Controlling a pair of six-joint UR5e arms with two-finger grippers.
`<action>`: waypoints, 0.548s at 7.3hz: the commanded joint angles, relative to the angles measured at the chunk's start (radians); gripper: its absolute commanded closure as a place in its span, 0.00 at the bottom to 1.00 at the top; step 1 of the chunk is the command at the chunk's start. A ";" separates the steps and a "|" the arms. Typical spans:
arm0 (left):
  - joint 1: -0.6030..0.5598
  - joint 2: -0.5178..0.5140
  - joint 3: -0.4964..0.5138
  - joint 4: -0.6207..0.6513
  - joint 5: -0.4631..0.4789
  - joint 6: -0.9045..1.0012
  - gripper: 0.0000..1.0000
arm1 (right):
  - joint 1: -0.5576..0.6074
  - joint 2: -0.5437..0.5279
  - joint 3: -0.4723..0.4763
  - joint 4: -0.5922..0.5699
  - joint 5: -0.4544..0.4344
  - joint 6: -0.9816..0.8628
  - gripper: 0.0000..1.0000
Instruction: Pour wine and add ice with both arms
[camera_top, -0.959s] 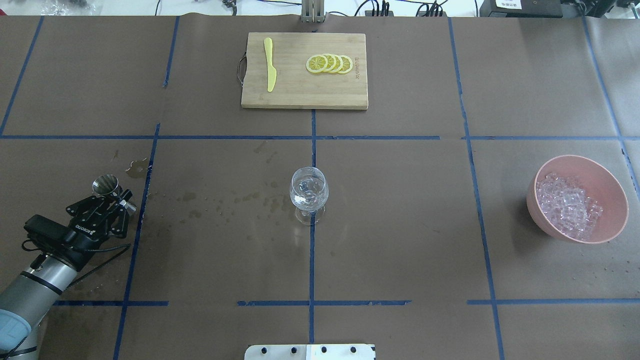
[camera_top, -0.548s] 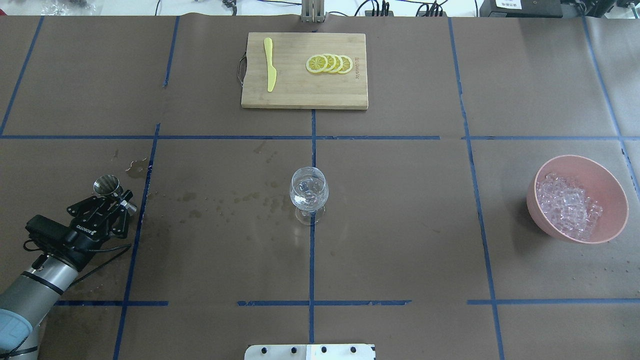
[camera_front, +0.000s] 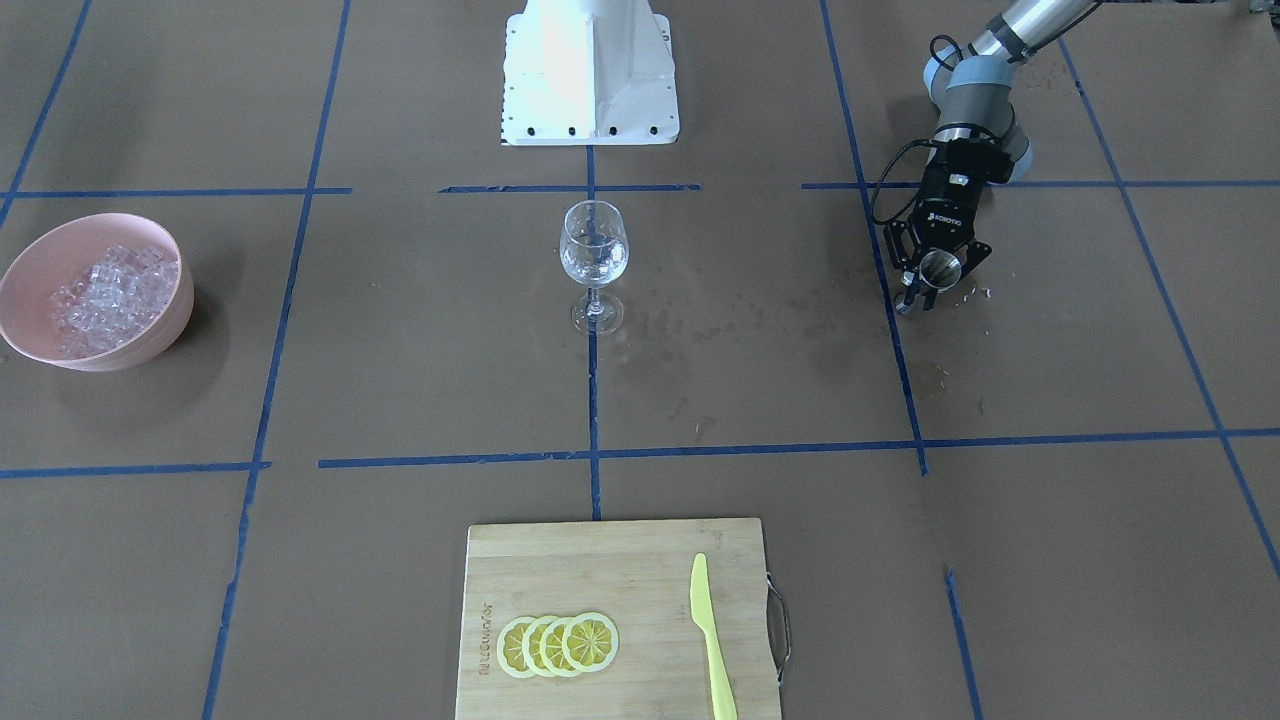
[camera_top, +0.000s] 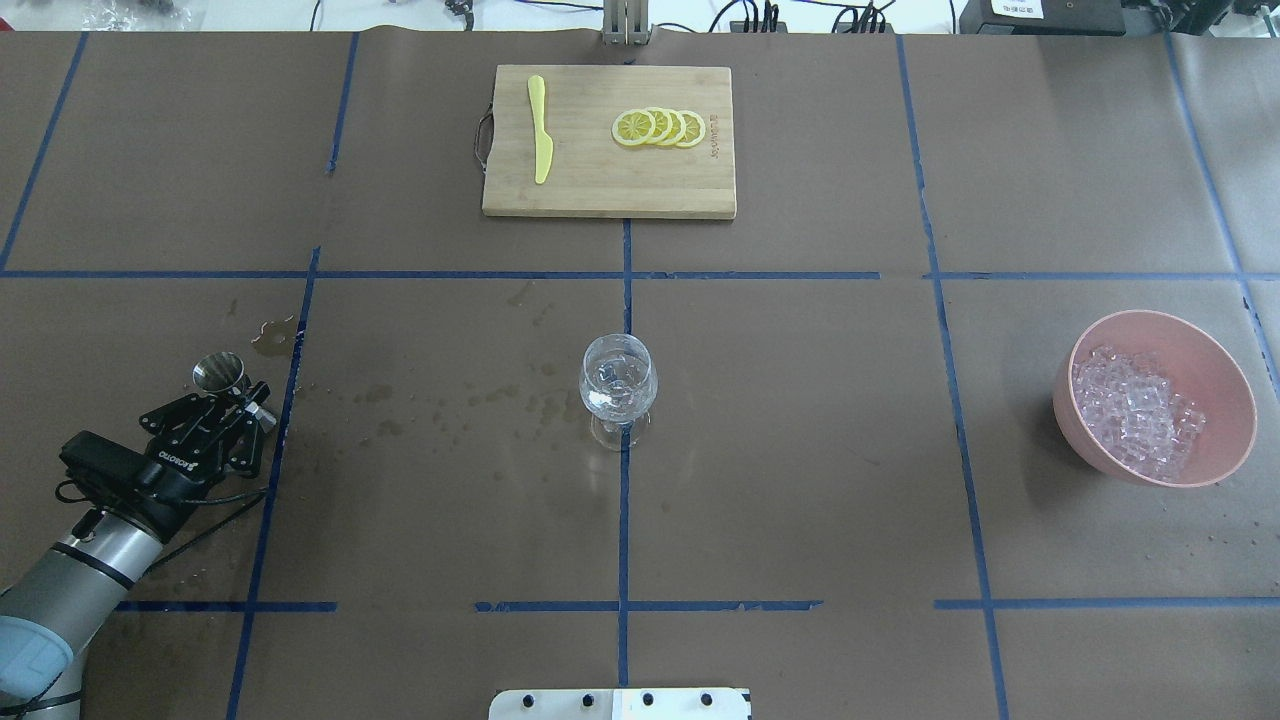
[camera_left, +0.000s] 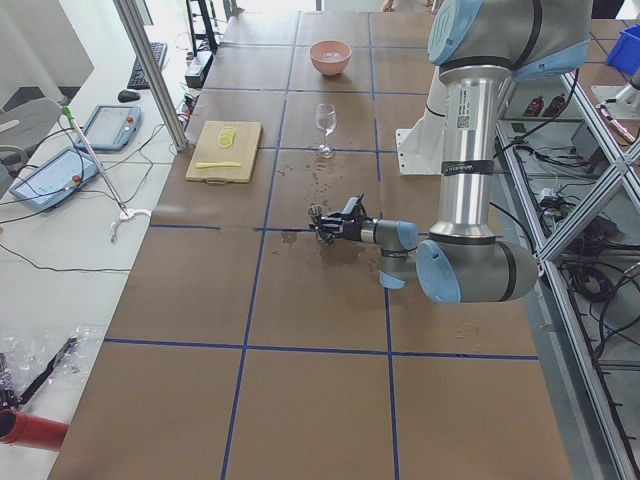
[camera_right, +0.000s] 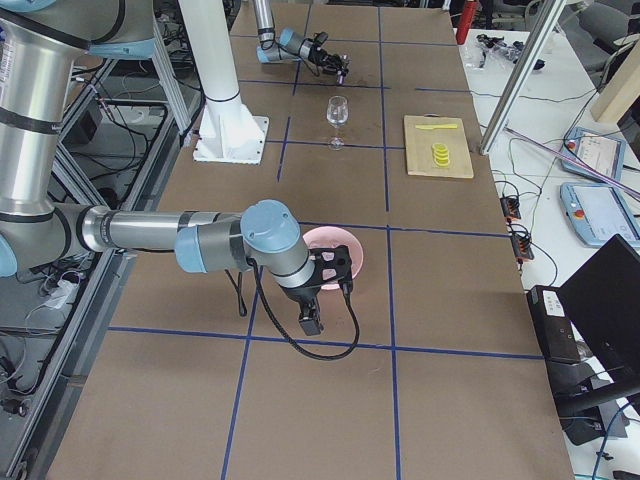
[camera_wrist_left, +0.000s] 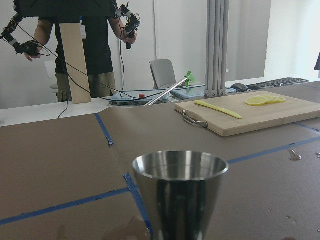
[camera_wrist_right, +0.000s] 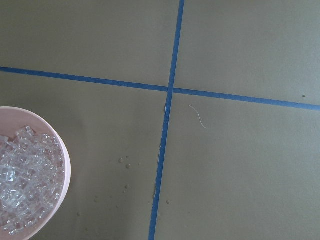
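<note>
My left gripper (camera_top: 238, 398) is low over the table's left side, shut on the waist of a steel jigger (camera_top: 222, 372) that stands upright. The jigger stands in the lower middle of the left wrist view (camera_wrist_left: 180, 195) and also shows in the front view (camera_front: 938, 266). The wine glass (camera_top: 618, 385) stands at the table's centre with clear liquid in it. The ice (camera_top: 1135, 410) is heaped in a pink bowl (camera_top: 1205, 345) at the far right. My right gripper (camera_right: 335, 268) shows only in the right side view, near the bowl; it is open. Its wrist view shows ice (camera_wrist_right: 27, 185).
A wooden cutting board (camera_top: 610, 190) at the far edge carries lemon slices (camera_top: 660, 128) and a yellow knife (camera_top: 540, 130). Wet spots (camera_top: 450, 410) lie between the jigger and the glass. The white robot base (camera_front: 590, 70) stands at the near edge.
My left gripper has hardly moved, nor has the jigger. The glass and the bowl have not moved.
</note>
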 joint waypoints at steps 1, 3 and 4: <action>0.000 -0.001 0.003 0.000 0.000 0.001 0.69 | 0.000 0.000 0.000 0.000 0.000 0.000 0.00; 0.000 0.001 0.003 -0.002 0.000 0.003 0.60 | 0.002 -0.001 0.000 0.000 0.000 -0.002 0.00; 0.000 0.001 0.006 -0.002 0.000 0.003 0.59 | 0.002 -0.001 0.000 0.002 0.000 -0.002 0.00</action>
